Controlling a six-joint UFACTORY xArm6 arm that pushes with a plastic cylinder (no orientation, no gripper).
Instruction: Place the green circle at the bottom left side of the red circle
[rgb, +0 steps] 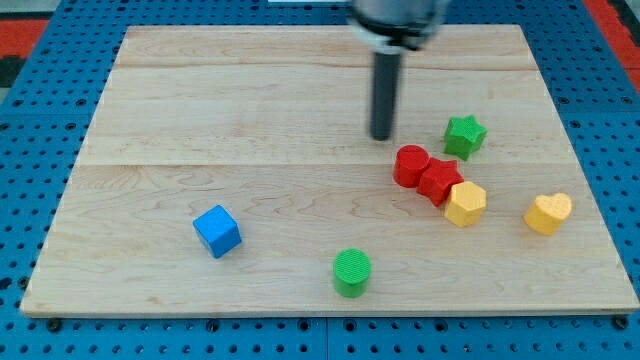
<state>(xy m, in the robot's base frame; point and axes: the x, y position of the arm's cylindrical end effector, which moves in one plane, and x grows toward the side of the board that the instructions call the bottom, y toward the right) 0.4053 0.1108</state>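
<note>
The green circle (351, 272) is a short ribbed cylinder standing flat on the counter (250, 100), near its six o'clock edge. The red circle (410, 165), a stubby red cylinder, stands upright well apart, at about one o'clock from the green one.

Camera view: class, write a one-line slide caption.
My tip moves above-left of the red circle; the green circle waits near the board's bottom edge.

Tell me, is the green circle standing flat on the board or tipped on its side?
Standing flat. The green circle shows its round ridged top face upward, alone on the board, far from my tip.
</note>
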